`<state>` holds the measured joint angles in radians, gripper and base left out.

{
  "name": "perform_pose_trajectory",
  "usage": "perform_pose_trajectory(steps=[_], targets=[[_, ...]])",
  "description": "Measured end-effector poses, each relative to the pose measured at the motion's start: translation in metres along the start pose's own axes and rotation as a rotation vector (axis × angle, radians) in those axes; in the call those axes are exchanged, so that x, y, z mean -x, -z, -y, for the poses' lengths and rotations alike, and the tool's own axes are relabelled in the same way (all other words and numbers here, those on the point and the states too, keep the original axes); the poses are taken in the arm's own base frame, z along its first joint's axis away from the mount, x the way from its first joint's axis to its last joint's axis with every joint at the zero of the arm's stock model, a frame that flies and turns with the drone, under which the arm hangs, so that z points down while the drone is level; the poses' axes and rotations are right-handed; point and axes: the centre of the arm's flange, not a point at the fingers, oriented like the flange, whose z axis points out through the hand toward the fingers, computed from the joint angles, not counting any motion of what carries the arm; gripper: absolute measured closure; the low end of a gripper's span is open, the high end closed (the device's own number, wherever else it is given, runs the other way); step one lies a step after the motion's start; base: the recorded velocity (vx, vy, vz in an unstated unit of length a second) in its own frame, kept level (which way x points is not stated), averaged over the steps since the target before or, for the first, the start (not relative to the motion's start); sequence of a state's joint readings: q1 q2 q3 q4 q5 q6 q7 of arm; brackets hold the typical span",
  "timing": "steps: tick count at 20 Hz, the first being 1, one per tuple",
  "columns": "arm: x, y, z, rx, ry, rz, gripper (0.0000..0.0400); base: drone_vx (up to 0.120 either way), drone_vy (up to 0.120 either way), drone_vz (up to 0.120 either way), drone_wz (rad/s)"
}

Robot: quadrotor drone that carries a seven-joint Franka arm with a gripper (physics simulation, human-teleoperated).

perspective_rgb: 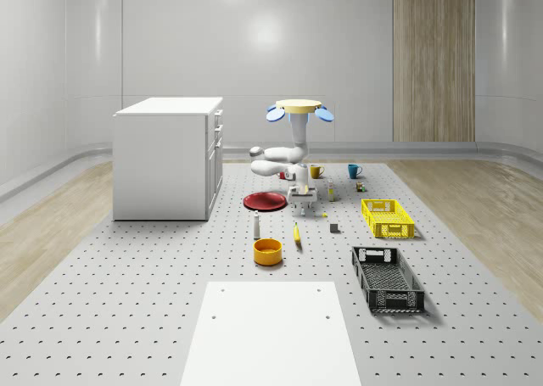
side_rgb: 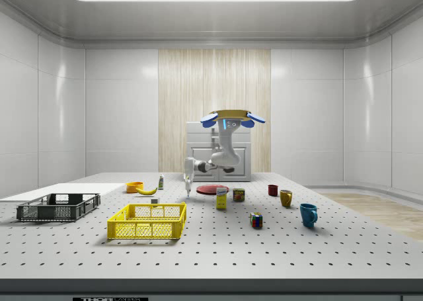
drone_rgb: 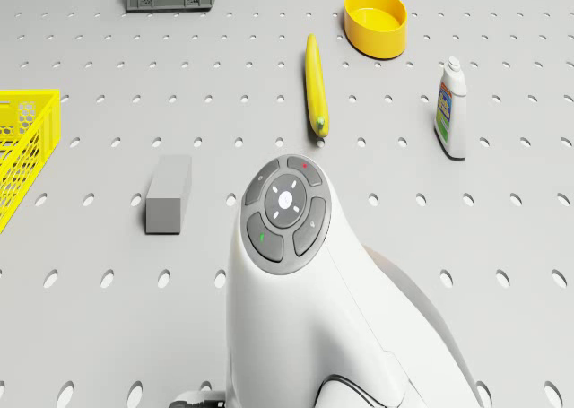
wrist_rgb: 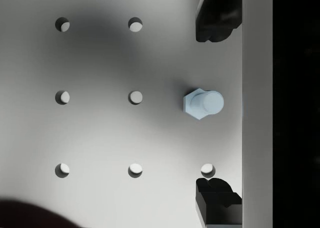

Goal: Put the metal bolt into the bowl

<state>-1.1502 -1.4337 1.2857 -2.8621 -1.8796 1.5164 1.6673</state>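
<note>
Wrist view: gripper (wrist_rgb: 216, 103) wide open, fingertips (wrist_rgb: 216, 22) well apart, holding nothing. Bolt (wrist_rgb: 202, 103) upright on the perforated table (wrist_rgb: 100, 133), midway between the fingertips, touching neither. Drone (perspective_rgb: 299, 108) hovering over the table near the red plate (perspective_rgb: 265, 201), arm reaching down beside it. Yellow bowl (perspective_rgb: 267, 251) well apart from the bolt, beyond the banana (perspective_rgb: 297, 234) and bottle (perspective_rgb: 256, 225).

Pale blue hex-head bolt (wrist_rgb: 202, 103) stands upright on the perforated table; yellow-orange bowl (perspective_rgb: 267, 251), empty, lower centre of the whole-scene view
</note>
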Motion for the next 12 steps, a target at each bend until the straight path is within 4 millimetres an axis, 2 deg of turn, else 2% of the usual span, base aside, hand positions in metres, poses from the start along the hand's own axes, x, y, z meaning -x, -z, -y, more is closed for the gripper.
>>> perform_pose_trajectory(steps=[7, 10, 12], targets=[[0.0000, -0.0097, 0.0000, 0.000, 0.000, 0.000, 0.0000, 0.000, 0.000, 0.000, 0.000], [-0.0001, -0.0110, 0.0000, 0.000, 0.000, 0.000, 0.0146, 0.000, 0.000, 0.000, 0.000], [-0.0001, -0.0115, 0.0000, 0.000, 0.000, 0.000, 0.0206, 0.000, 0.000, 0.000, 0.000]])
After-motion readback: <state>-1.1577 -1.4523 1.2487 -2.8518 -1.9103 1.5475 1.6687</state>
